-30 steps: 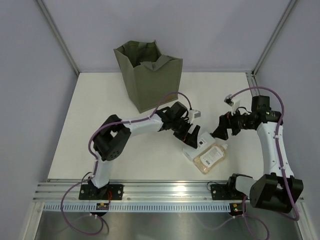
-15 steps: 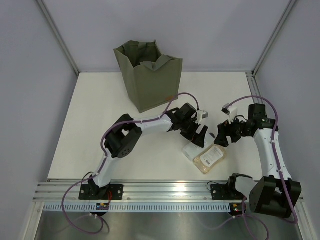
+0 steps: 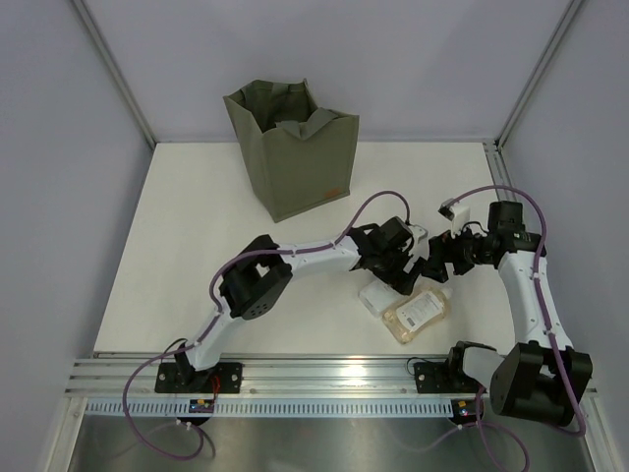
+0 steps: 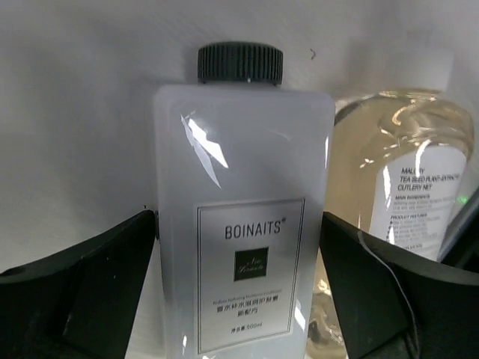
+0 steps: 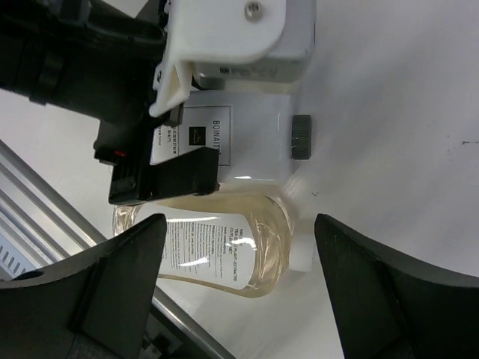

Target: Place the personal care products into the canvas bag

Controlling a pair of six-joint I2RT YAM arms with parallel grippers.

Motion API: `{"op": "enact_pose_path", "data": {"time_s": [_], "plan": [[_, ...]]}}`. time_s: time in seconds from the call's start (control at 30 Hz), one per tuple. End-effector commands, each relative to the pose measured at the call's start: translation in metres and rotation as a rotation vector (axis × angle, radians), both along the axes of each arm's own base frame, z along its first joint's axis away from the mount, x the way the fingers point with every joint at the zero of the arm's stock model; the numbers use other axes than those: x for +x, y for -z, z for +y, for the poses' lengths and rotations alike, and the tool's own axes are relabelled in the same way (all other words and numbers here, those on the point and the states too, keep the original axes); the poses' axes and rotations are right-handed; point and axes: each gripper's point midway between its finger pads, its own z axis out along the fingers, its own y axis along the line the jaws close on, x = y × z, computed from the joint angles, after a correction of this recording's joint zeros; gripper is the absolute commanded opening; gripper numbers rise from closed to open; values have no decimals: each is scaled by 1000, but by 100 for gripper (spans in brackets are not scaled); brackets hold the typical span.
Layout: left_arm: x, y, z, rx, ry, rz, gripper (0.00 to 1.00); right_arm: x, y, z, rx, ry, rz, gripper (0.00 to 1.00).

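Observation:
The flat white bottle (image 4: 243,149) with a black cap and a BOINAITS label lies on the table. My left gripper (image 4: 238,215) is open, with a jaw on each side of the bottle. From above, the left gripper (image 3: 405,275) covers most of the white bottle (image 3: 373,297). A clear amber-liquid bottle (image 3: 418,315) lies right beside it. My right gripper (image 5: 239,221) is open just above the amber bottle (image 5: 224,250), close to the left gripper. From above, the right gripper (image 3: 434,270) is next to the left one. The canvas bag (image 3: 290,147) stands upright at the back. No other products are in view.
The left arm's white camera housing (image 5: 232,30) and black finger (image 5: 165,176) crowd the right wrist view. An aluminium rail (image 3: 324,379) runs along the near table edge. Enclosure walls stand left, right and behind the bag.
My left gripper has moved right and down over the white bottle. My right gripper has moved down toward the amber bottle. The amber bottle has moved slightly right, and the bag has not moved.

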Motion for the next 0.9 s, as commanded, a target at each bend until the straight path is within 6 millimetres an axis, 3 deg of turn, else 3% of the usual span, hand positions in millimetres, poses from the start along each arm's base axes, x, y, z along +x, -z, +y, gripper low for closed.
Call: {"op": "enact_pose_path", "data": {"time_s": [0.0, 0.27, 0.37, 0.47, 0.6, 0.7, 0.77, 0.87], "plan": [[2, 48, 32, 233, -104, -28, 89, 10, -11, -5, -25, 40, -78, 88], [23, 68, 80, 414, -254, -135, 77, 13, -15, -10, -38, 85, -111, 89], [40, 72, 120, 537, -326, -199, 72, 15, -16, -11, -32, 97, -114, 89], [46, 81, 154, 595, -365, -179, 76, 17, -16, -9, -15, 86, -109, 90], [42, 88, 171, 613, -363, -149, 89, 25, -18, -6, 23, 90, -96, 91], [41, 95, 178, 654, -360, -150, 90, 32, -22, -2, 50, 83, -98, 91], [41, 94, 179, 661, -369, -152, 80, 35, -23, -2, 60, 80, -96, 91], [41, 88, 185, 659, -379, -171, 37, 42, -28, -1, 73, 68, -99, 90]]}}
